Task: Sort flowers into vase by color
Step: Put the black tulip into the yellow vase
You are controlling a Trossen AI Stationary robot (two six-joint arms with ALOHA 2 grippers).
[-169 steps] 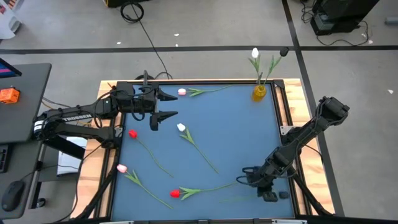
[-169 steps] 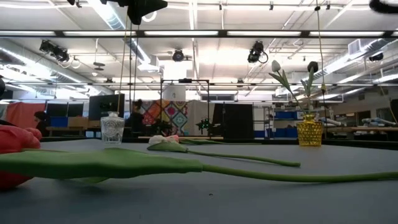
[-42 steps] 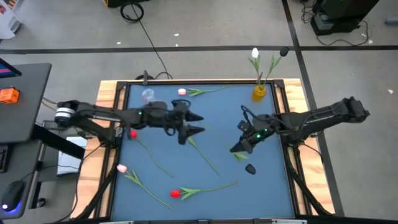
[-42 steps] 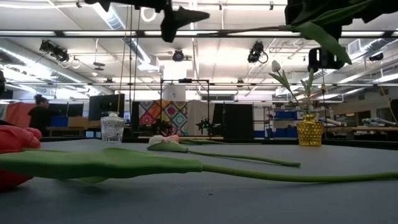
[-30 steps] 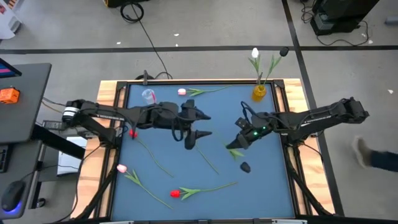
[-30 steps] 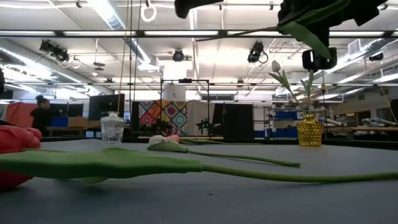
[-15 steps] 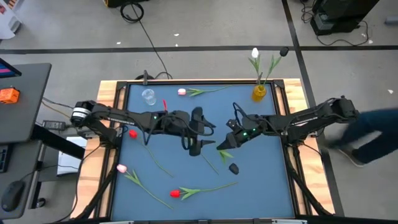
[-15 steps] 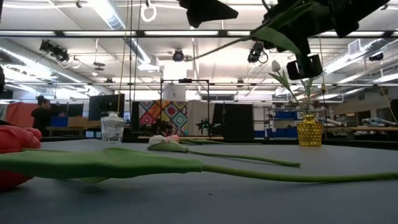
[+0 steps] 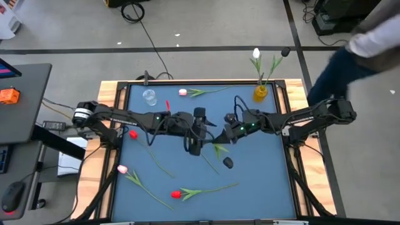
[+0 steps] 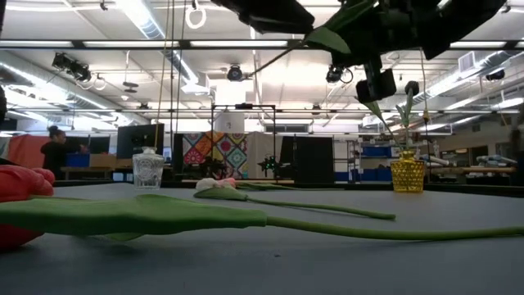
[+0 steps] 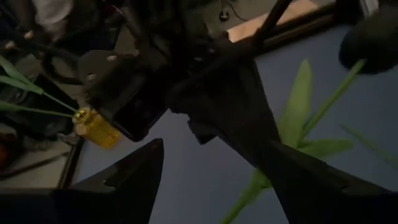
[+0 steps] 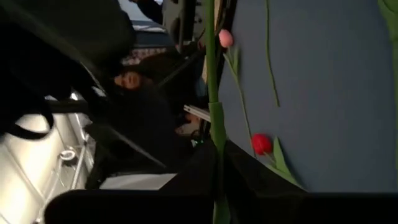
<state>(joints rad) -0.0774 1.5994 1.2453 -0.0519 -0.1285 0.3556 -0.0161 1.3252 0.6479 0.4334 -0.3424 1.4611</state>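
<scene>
Blue counter (image 9: pixel 262 181) in a wooden frame, workshop floor around it, a person passing at the far right corner.

Both arms meet over the middle. We see the right tool (image 9: pixel 220 139) clenched on the stem of a black flower (image 9: pixel 229 163), held in the air; the left tool (image 9: pixel 195 145) stands released, fingers spread either side of the same stem in the left wrist view.

Risks, as we judge them:
- hand-over slips if the right lets go before the left closes; thin stem, limp leaves;
- tools close together, could knock.

Flowers: long thin green stems, small heads. White and black ones stand in the yellow vase (image 9: pixel 260 93) at the far edge. Red flower (image 9: pixel 175 194), two pink, another red lie loose on the counter. Clear glass (image 9: pixel 149 96) empty at far left.
</scene>
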